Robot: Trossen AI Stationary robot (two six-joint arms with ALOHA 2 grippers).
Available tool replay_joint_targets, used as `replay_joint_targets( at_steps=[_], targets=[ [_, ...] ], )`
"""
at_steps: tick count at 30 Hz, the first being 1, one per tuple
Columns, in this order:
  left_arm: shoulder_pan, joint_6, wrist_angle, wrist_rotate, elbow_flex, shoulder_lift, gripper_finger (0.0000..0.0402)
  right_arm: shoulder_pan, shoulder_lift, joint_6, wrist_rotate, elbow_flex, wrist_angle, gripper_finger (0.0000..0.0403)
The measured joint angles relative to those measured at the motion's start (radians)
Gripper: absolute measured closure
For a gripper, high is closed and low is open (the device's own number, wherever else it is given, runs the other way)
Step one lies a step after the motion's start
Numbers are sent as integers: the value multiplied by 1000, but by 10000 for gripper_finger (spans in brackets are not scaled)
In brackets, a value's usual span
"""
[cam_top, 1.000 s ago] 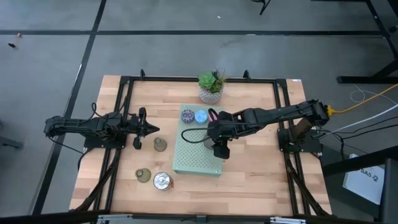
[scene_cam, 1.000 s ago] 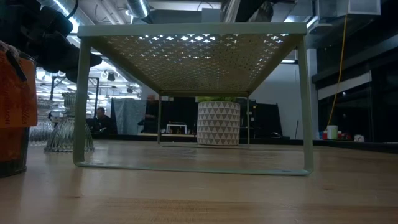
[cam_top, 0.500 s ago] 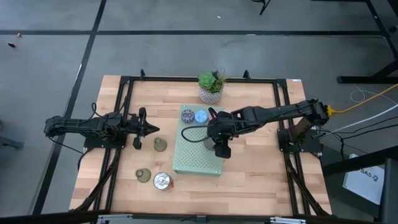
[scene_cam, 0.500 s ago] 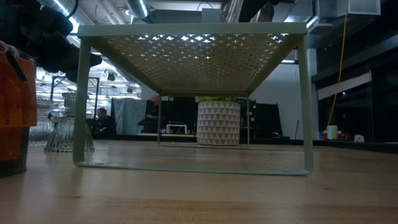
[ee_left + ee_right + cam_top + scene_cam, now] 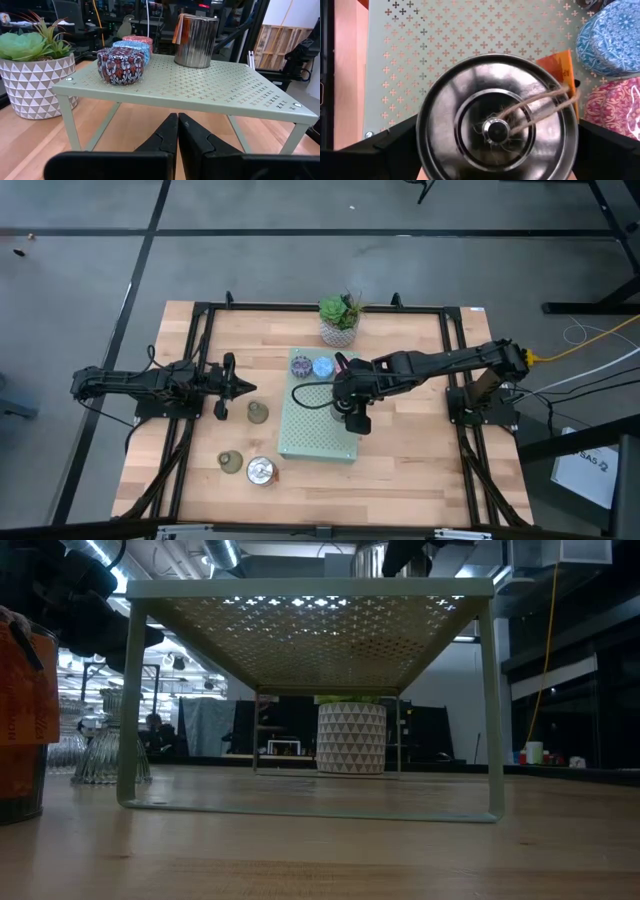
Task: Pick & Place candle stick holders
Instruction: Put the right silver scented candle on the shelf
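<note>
Left gripper (image 5: 243, 387) hasn't moved, fingers shut on nothing, parked low beside the green shelf (image 5: 300, 435). I see the right gripper (image 5: 343, 402) reaching over the shelf, wrist pointing down, jaws spread wider than a second ago. The silver holder (image 5: 195, 41) stands on the shelf directly beneath it, near the purple (image 5: 120, 66), blue (image 5: 132, 49) and pink holders (image 5: 138, 40).

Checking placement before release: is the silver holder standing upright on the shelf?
Upright: the silver holder stands flat on the green shelf.
</note>
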Motion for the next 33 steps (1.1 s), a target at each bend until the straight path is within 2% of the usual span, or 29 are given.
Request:
replay_joint_targets(
  at_steps=[24, 33],
  targets=[
    [0, 0, 0, 0, 0, 0, 395, 0, 0, -22, 51, 0, 7, 3],
    [0, 0, 0, 0, 0, 0, 395, 21, 0, 23, 96, 0, -23, 3]
  ],
)
